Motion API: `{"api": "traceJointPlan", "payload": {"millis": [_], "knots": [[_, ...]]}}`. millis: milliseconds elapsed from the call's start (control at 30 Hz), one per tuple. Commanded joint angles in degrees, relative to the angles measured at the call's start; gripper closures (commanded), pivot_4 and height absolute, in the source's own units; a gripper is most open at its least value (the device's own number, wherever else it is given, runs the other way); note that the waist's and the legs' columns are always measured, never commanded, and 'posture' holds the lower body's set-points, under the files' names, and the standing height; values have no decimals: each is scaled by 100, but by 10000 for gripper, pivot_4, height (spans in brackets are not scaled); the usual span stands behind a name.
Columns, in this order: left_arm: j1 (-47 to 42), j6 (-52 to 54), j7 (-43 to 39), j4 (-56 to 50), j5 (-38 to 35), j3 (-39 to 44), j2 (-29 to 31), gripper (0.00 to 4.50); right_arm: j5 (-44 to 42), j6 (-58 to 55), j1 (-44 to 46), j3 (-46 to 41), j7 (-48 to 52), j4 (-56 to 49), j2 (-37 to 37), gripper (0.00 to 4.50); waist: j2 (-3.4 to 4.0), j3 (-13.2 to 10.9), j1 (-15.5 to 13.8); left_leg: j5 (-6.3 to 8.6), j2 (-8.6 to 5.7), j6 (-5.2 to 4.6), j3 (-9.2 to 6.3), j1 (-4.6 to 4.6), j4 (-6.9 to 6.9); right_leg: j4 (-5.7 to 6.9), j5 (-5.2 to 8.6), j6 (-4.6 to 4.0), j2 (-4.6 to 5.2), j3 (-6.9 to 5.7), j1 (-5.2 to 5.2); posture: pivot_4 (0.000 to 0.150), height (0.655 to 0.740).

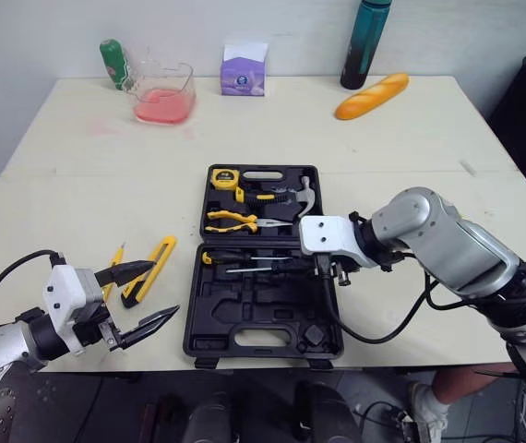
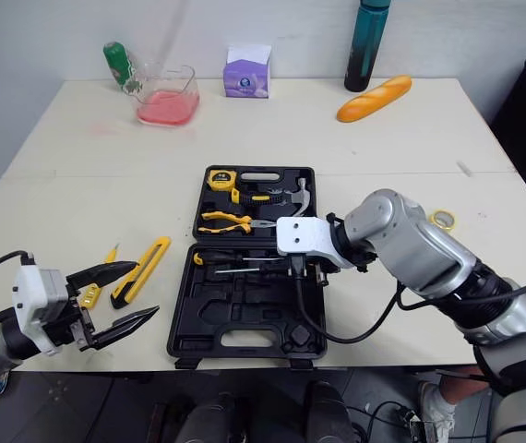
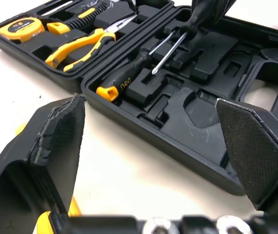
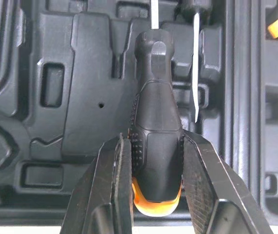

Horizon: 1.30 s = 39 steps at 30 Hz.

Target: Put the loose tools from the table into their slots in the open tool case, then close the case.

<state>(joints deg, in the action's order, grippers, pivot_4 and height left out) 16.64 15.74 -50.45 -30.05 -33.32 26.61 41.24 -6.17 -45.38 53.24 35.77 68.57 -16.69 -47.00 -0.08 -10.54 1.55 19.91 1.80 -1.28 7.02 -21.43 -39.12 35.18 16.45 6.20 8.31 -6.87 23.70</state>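
Screwdriver pinched in right gripper over tool case, perhaps unseated, left gripper wide

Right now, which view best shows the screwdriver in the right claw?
Right wrist view: the screwdriver sits central, handle clamped in the right claw. Left wrist view catches its shaft; in the eye views the claw covers its handle.

light: bright, even | shadows: soft, short on table | sheen: tool case plastic
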Motion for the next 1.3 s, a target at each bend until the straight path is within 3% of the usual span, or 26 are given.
{"api": "traceJointPlan", "payload": {"millis": [33,800,967,1300], "knots": [[92,-9,32,-202,-61,114,-12,0,186,-93,141,1,21,-77,90,35338,0,0,7,0,0,0,0,0,0,0,0,0,-1,0,0,1500,7400],[227,23,61,-279,-68,94,-17,0,684,-509,114,180,114,-66,429,35338,0,0,25,0,2,1,-1,0,0,2,1,-1,-7,0,1,1500,7400],[207,47,57,-352,-167,104,-24,0,552,-529,94,10,164,-159,449,12964,0,0,21,0,1,1,-1,1,0,3,1,-2,-7,0,1,1500,7400],[-5,230,89,-578,-522,35,23,0,228,-299,260,-573,467,174,161,12964,-1,0,15,0,0,0,-2,1,0,4,1,-2,-7,-1,0,1500,7400]]}}
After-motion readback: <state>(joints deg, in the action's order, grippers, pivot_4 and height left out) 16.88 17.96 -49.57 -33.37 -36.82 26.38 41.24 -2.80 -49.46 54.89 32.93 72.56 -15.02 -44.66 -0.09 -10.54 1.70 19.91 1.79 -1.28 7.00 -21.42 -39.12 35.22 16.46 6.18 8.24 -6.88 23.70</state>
